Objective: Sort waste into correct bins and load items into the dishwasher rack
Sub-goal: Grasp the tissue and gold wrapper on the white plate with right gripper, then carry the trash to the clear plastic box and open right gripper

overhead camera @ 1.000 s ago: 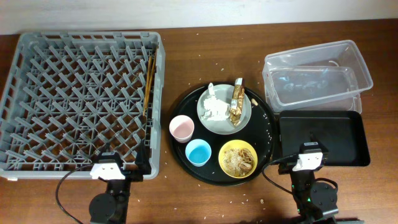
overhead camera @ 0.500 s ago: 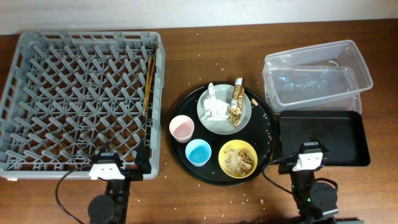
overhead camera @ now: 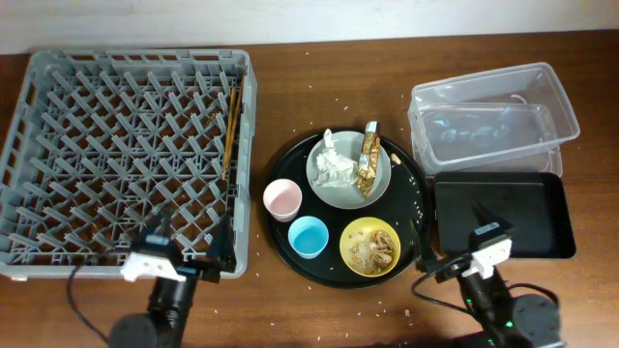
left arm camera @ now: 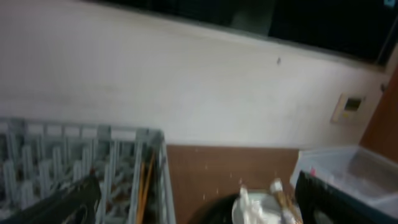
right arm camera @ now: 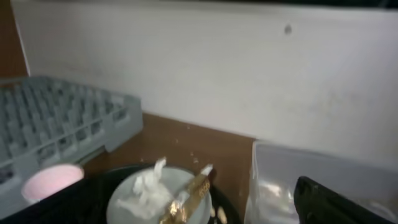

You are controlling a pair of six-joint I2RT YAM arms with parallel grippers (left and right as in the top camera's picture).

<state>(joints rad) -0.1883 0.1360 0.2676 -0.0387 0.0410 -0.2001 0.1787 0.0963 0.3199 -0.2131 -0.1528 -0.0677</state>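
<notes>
Four dishes are carried on a round black tray [overhead camera: 334, 220] at the middle of the wooden surface [overhead camera: 319, 87]: a grey-green plate [overhead camera: 340, 196] at the back, a pink cup [overhead camera: 282, 199] and a blue cup [overhead camera: 309, 236] on the left, and a yellow bowl [overhead camera: 346, 242] at the front. The plate is partly covered by crumpled tissue [overhead camera: 332, 166] and a gold foil wrapper [overhead camera: 368, 159] (the two just beside each other), and tan food scraps [overhead camera: 373, 249] are held in the bowl. The dishwasher rack [overhead camera: 135, 56] is placed to the left, with thin brown sticks [overhead camera: 231, 130] lying along its right wall. To the right, a clear tub [overhead camera: 484, 79] is seen behind a shallow black tray [overhead camera: 527, 198]. The left fingers [left arm camera: 348, 199] are spread wide with nothing held, above the rack's near right corner. The right fingers [right arm camera: 342, 202] are likewise parted and empty, at the shallow black tray's near edge.
</notes>
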